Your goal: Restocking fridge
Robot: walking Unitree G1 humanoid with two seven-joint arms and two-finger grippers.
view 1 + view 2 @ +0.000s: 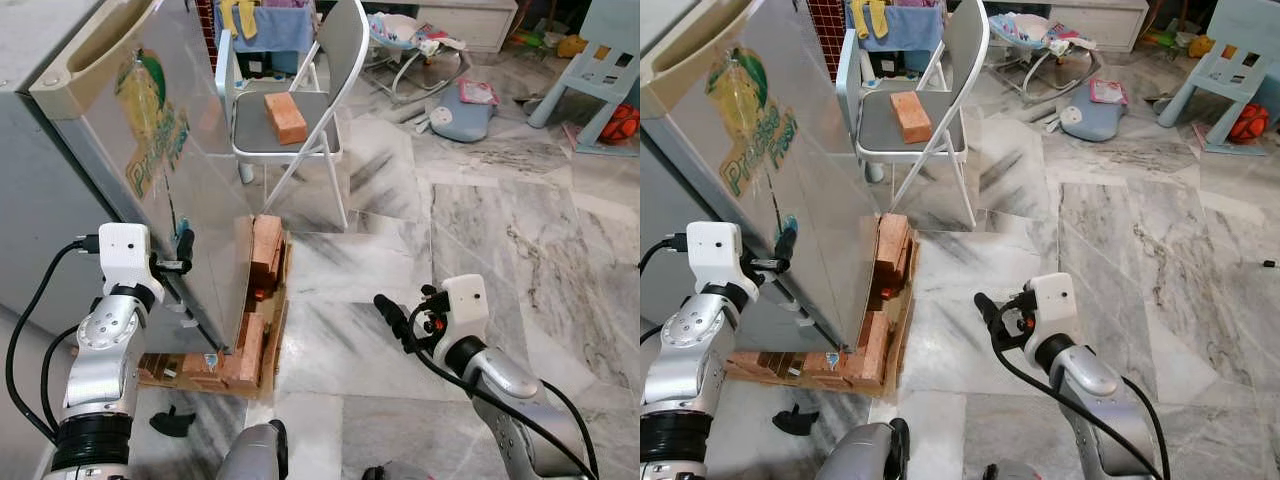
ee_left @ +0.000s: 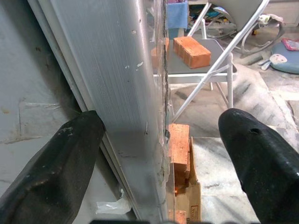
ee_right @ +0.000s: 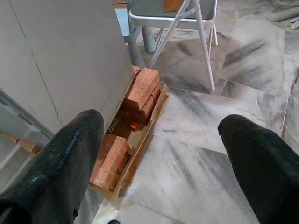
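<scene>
The grey fridge (image 1: 170, 150) stands at the left with a green fruit sticker on its silver door, raised on red bricks (image 1: 262, 262) laid on cardboard. My left gripper (image 1: 183, 250) is at the door's side edge, about midway up. It is open, with one finger (image 2: 60, 158) on each side of the door's silver edge (image 2: 135, 93) and a wide gap to the far finger. My right gripper (image 1: 395, 315) hangs open above the marble floor to the right of the bricks, with nothing between its fingers (image 3: 70, 154).
A grey folding chair (image 1: 300, 130) with one loose brick (image 1: 285, 117) on its seat stands just behind the fridge. Farther back are a baby bouncer (image 1: 410, 40), a pale blue plastic chair (image 1: 600, 70) and toys. A small black object (image 1: 172, 422) lies on the floor near my left arm.
</scene>
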